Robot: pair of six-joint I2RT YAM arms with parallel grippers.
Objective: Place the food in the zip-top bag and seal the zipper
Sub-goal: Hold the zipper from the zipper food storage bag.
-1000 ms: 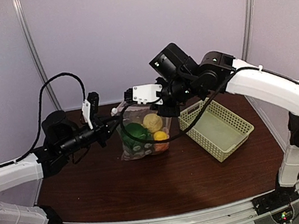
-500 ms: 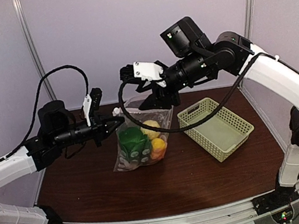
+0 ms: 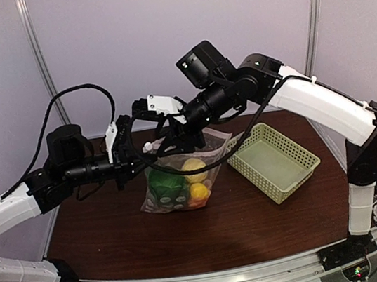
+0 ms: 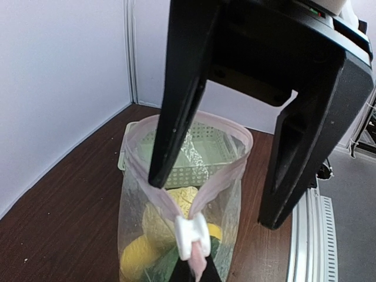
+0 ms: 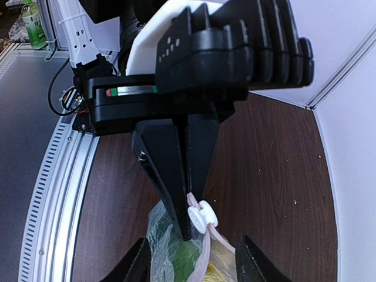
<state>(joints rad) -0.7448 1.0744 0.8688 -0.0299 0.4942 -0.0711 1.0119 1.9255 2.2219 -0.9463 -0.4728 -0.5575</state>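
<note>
The clear zip-top bag (image 3: 180, 181) hangs upright over the table with its mouth open. It holds food: a green piece (image 3: 165, 184), a yellow piece (image 3: 194, 167) and an orange piece (image 3: 198, 193). My left gripper (image 3: 136, 156) is shut on the end of the zipper strip (image 4: 202, 271). The white slider (image 4: 191, 235) sits just beyond its fingertips. It also shows in the right wrist view (image 5: 202, 217). My right gripper (image 3: 165, 133) is open, its jaws straddling the bag mouth close to the slider without touching it. Its fingers (image 5: 138, 265) frame the bag top.
The pale green lattice basket (image 3: 276, 160) stands to the right of the bag and holds nothing; through the bag it shows in the left wrist view (image 4: 194, 161). Walls close the table at back and left.
My right gripper has swung left from above the bag's right side to the slider end beside my left gripper. The bag has shifted slightly; my left gripper keeps its hold.
</note>
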